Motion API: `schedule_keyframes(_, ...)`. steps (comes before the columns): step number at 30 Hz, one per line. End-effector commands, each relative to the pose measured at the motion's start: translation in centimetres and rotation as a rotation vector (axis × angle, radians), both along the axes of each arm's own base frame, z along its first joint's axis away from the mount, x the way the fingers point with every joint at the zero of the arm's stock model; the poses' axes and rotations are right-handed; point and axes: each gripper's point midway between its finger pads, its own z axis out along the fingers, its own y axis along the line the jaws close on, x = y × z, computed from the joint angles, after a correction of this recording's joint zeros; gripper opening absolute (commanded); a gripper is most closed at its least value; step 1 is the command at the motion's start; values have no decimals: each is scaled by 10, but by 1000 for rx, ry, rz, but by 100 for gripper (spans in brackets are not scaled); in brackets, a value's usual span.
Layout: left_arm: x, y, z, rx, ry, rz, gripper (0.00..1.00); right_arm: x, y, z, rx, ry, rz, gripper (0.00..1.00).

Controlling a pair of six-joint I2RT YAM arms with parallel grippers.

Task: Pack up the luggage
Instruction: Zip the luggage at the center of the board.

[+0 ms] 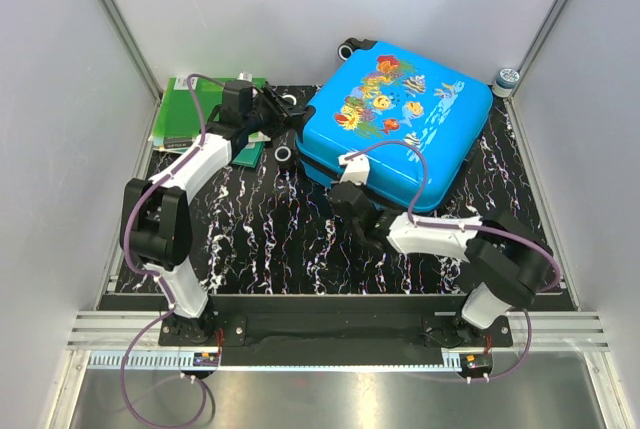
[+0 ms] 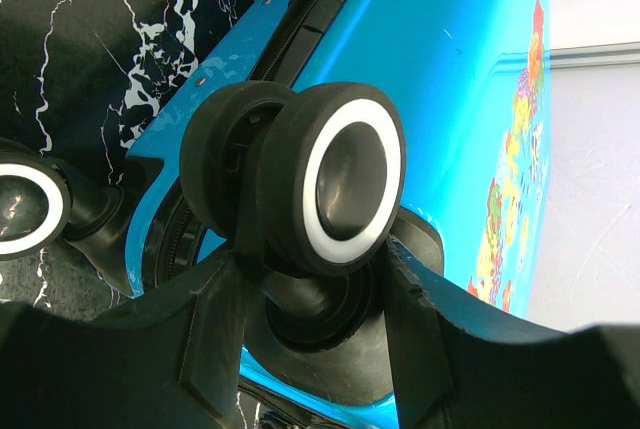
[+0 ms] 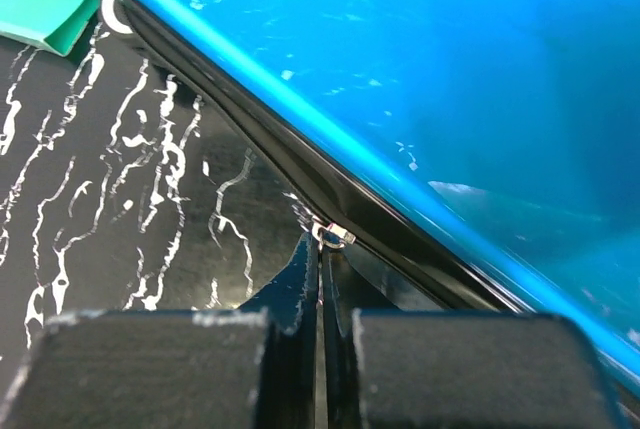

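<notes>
Left end effector (image 2: 318,334): jaws roughly half open, straddling a caster wheel (image 2: 345,189) at the luggage's left corner. Both fingers (image 2: 215,339) sit against the black caster housing just under the wheel, one on each side. We read that as a clamp on the caster, not a free hover. A second wheel (image 2: 20,209) shows at the left edge of the left wrist view, resting on the bench (image 1: 260,239).

Green folders (image 1: 175,114) lie in the upper left of the top view, behind the left arm and just beside the luggage's wheel end.

The luggage (image 1: 450,124) is in the upper centre to upper right of the top view. It is closed and lies flat on the bench with the fish-print shell up. The wheel end points to the upper left and the far end to the right. The long axis runs roughly left to right across the frame, dropping a little toward the right; the shell looks nearly square from above, so we hold that loosely.

Right end effector (image 3: 322,249): jaws together at the near edge of the luggage, below centre in the top view. The tips pinch the small metal zip pull (image 3: 335,237) on the black zip track (image 3: 240,114) that runs diagonally under the blue shell edge.

A small round container (image 1: 507,77) stands at the upper right, just beside the luggage's right corner.
</notes>
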Motion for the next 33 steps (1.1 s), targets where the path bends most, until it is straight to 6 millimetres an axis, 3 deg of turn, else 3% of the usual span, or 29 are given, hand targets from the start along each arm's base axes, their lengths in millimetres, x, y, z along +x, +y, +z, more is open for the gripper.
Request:
schedule_keyframes(1, -72, -67, -14, 14, -48, -492, 0, 6, 67, 46, 157, -76, 185, 0)
schedule_keyframes(14, -73, -71, 1, -6, -78, -544, 0, 20, 125, 52, 123, -104, 366, 0)
schedule_keyframes(28, -76, -64, 28, -47, -112, -579, 0, 38, 153, 58, 180, -132, 460, 0)
schedule_keyframes(33, -76, -62, 30, -83, -93, -578, 0, 43, 160, 58, 207, -143, 479, 0)
